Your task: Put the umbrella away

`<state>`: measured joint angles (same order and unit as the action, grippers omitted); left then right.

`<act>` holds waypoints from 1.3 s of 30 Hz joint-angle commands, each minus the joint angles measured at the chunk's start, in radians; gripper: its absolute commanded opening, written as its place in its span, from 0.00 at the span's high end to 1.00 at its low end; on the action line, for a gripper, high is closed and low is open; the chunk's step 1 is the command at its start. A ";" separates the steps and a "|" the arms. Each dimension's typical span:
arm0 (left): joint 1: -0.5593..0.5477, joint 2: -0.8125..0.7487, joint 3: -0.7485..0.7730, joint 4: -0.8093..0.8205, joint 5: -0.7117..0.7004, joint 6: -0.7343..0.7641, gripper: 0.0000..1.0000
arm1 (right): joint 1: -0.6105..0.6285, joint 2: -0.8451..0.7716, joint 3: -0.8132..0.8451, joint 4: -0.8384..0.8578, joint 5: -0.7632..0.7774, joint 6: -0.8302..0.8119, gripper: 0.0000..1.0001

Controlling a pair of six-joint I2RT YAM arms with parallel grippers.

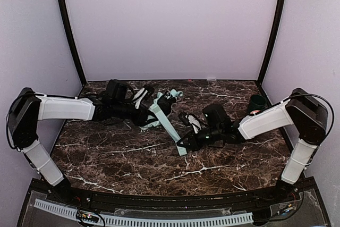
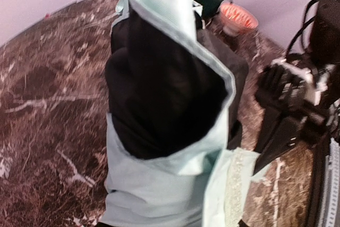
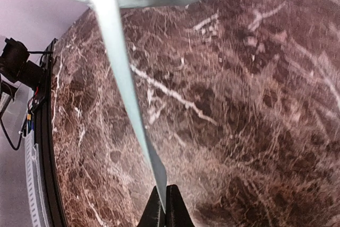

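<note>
The umbrella (image 1: 162, 104), loosely bundled with mint fabric around a black underside, sits at the middle of the table (image 1: 106, 152), slightly toward its back edge. Its mint closure strap (image 1: 171, 128) is stretched taut toward the table's near edge. The right gripper (image 1: 183, 144) has its fingertips pressed together on the strap's free end, probably tensioning it for wrapping. The left gripper (image 1: 142, 111) meets the bundle from the table's left. Fabric hides its fingers, but it appears clasped round the body to steady it. Both arms reach in low over the table.
</note>
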<state>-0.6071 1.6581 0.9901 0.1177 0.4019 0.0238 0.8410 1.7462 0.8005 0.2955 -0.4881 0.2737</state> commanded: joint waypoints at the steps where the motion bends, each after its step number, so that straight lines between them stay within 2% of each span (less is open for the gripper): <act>1: 0.010 -0.179 -0.015 0.228 0.165 -0.112 1.00 | 0.008 -0.051 0.019 0.002 0.098 -0.083 1.00; 3: -0.002 -0.218 -0.010 0.221 0.219 -0.094 1.00 | -0.005 -0.065 0.018 0.044 0.126 -0.114 1.00; 5: -0.061 -0.257 0.002 0.177 0.284 -0.047 1.00 | -0.029 -0.071 0.023 0.077 0.139 -0.145 1.00; 8: -0.133 -0.311 0.011 0.090 0.330 0.050 1.00 | -0.072 -0.082 0.036 0.123 0.135 -0.164 1.00; 12: -0.197 -0.364 0.012 -0.052 0.494 0.197 1.00 | -0.117 -0.112 0.048 0.202 0.109 -0.215 1.00; 14: -0.235 -0.383 -0.001 -0.095 0.526 0.265 1.00 | -0.124 -0.113 0.069 0.248 0.089 -0.254 1.00; 16: -0.240 -0.366 0.036 -0.193 0.548 0.326 1.00 | -0.128 -0.115 0.094 0.276 0.077 -0.282 1.00; 20: -0.264 -0.315 0.081 -0.416 0.605 0.568 1.00 | -0.153 -0.125 0.096 0.418 -0.002 -0.304 1.00; 26: -0.359 -0.224 0.165 -0.762 0.521 0.799 1.00 | -0.150 -0.163 0.109 0.456 -0.103 -0.418 1.00; 29: -0.371 -0.167 0.183 -0.901 0.426 0.841 1.00 | -0.125 -0.231 0.059 0.482 -0.098 -0.540 1.00; 32: -0.388 -0.120 0.170 -0.911 0.382 0.834 1.00 | -0.064 -0.275 0.007 0.484 -0.026 -0.629 1.00; 39: -0.396 0.084 0.176 -0.863 0.228 0.784 1.00 | 0.048 -0.249 -0.178 0.710 0.173 -0.616 1.00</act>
<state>-0.9638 1.6062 1.1976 -0.5137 0.6453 0.8017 0.8803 1.5070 0.6537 0.6727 -0.5667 -0.3405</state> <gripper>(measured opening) 0.412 0.004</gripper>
